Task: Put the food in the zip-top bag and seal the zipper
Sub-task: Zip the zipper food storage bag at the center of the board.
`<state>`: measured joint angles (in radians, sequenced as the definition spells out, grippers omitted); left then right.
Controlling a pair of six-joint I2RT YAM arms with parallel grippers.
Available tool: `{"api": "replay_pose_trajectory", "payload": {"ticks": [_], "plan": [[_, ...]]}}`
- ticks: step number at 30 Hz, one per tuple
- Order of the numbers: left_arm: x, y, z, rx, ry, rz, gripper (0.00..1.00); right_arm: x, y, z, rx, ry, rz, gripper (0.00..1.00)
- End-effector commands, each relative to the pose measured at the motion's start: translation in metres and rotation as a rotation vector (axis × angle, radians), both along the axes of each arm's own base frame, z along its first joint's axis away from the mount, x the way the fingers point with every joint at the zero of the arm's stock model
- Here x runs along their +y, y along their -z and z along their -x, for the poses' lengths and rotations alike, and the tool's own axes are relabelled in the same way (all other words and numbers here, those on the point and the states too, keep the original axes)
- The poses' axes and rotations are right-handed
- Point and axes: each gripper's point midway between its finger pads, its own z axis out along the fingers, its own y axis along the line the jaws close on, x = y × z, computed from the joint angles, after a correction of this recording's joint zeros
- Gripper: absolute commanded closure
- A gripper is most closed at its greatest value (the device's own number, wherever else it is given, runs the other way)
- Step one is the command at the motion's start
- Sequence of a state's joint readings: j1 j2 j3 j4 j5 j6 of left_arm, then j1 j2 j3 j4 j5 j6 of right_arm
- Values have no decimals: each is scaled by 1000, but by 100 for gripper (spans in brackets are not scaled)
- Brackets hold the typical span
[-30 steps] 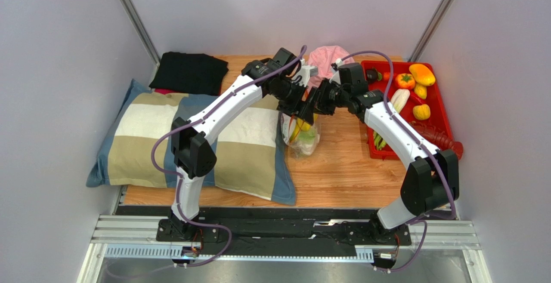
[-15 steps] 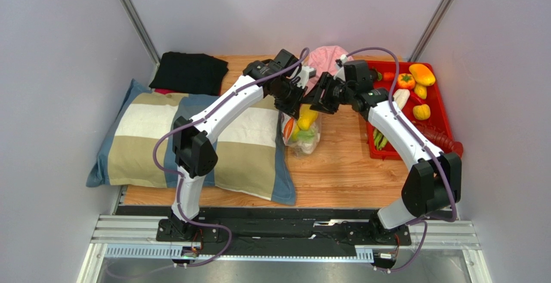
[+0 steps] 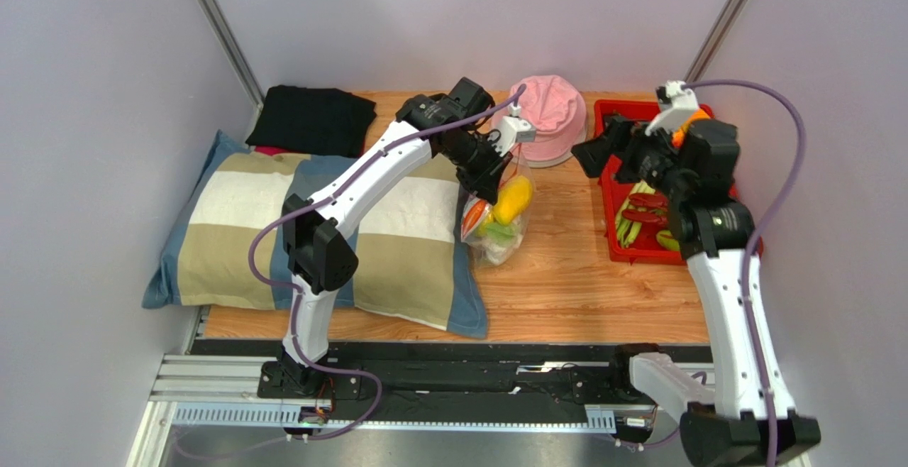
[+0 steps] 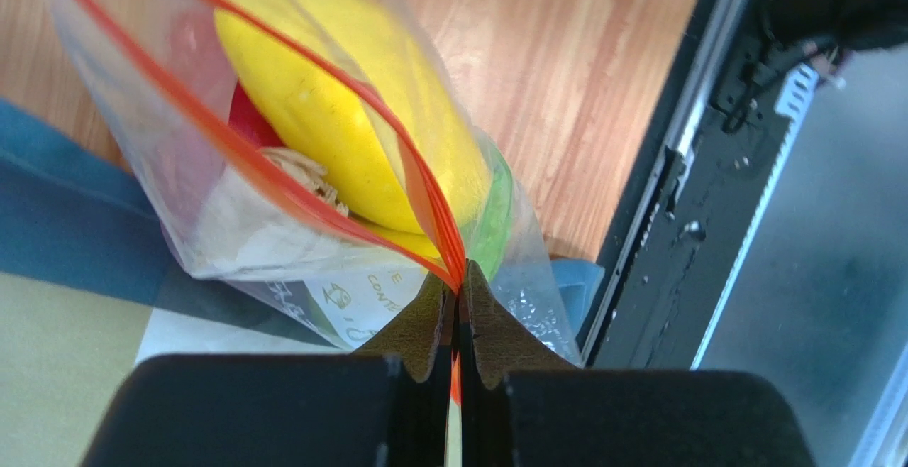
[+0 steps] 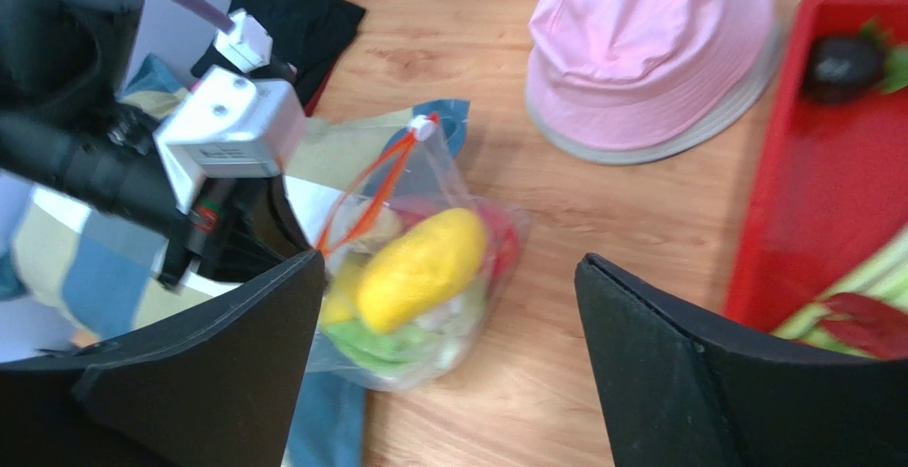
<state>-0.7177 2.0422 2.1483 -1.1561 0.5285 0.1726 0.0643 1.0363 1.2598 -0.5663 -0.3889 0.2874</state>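
Note:
The clear zip-top bag [image 3: 497, 231] stands on the wood between the pillow and the tray, with its mouth open. A yellow food piece [image 3: 513, 199] lies inside the bag, above red, green and white pieces. My left gripper [image 3: 482, 192] is shut on one end of the orange-red zipper [image 4: 418, 174], which splits into two strips above the yellow food [image 4: 309, 116]. My right gripper [image 3: 589, 154] is open and empty, off to the right by the tray. In the right wrist view the bag [image 5: 469, 329] shows between its open fingers [image 5: 234, 350], some way off.
A pink hat [image 3: 549, 116] lies just behind the bag. The red tray [image 3: 612, 116] at right holds green and red food [image 3: 639, 217]. A striped pillow [image 3: 266, 222] lies left of the bag, with a black cloth [image 3: 312, 118] behind it.
The right gripper opened, let go of the bag and swung away right toward the tray. The left gripper closed on the zipper's end.

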Motion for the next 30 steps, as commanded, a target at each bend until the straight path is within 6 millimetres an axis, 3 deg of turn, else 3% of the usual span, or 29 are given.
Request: {"api": "replay_pose_trajectory", "payload": {"ticks": [1, 2, 6, 7, 9, 10, 12, 14, 21, 30], "plan": [[-8, -58, 31, -138, 343, 206, 100, -11, -5, 28, -192, -118, 209, 5], [-5, -58, 38, -131, 380, 211, 100, -4, -4, 40, -234, -199, 249, 5], [8, -62, 55, -261, 619, 256, 97, 5, 43, 67, -155, -344, 255, 4], [14, -55, 62, -325, 749, 274, 97, 16, 47, 78, -161, -419, 223, 6], [22, -59, 72, -408, 845, 295, 99, 27, 52, 89, -189, -498, 180, 7], [28, -49, 78, -408, 886, 296, 99, 34, 50, 96, -209, -540, 150, 7], [34, -48, 85, -511, 1014, 326, 100, 36, 43, 101, -277, -549, 158, 7], [41, -39, 95, -536, 1099, 340, 100, 37, 51, 106, -303, -574, 180, 7], [35, -28, 122, -575, 1258, 393, 100, 44, 67, 131, -417, -695, 262, 13], [26, -24, 119, -570, 1257, 399, 100, 55, 93, 158, -449, -873, 325, 18]]}}
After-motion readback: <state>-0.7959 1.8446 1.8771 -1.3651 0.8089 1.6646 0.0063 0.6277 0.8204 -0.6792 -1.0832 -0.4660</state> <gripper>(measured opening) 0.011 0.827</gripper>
